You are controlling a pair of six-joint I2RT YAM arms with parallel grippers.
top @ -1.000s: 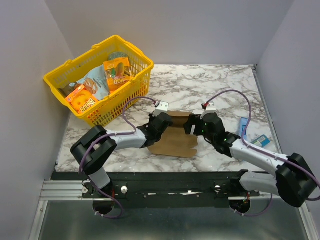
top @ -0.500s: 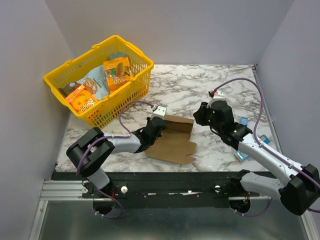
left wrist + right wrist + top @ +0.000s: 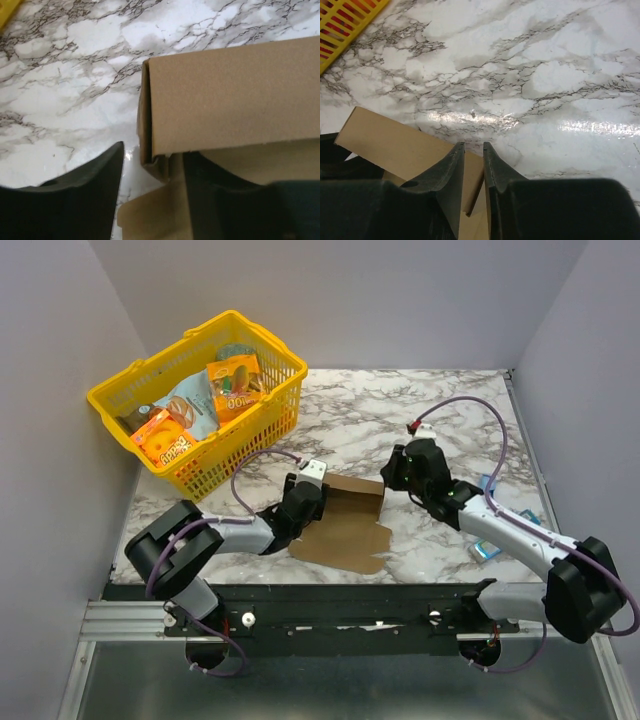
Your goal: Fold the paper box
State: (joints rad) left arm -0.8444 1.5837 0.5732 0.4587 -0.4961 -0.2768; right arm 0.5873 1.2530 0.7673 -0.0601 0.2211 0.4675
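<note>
1. Paper box (image 3: 345,525) is lying on the marble table (image 3: 400,410) between the two arms, mostly flat, with its rear panel now standing up along the far edge.
2. The left gripper (image 3: 154,152), which was clamping the cardboard a second ago, is letting go. Its jaws are now standing apart, straddling the left end of the raised panel, with a gap showing beside the near finger (image 3: 85,195).
3. The right gripper (image 3: 474,147), which was pulling away with jaws wide half a second ago, is coming back to the panel's right end. Its jaws are open to a slim slot with the cardboard edge lying in it. I cannot tell whether the pads are already biting.
4. The box is sitting slightly more turned than before, its near flap angling toward the table's front edge.
5. This is looking like a handover: the left arm is freeing the panel while the right arm is taking it over. The rear wall is staying up for now, and the side flaps and the front are still waiting to be folded.
</note>
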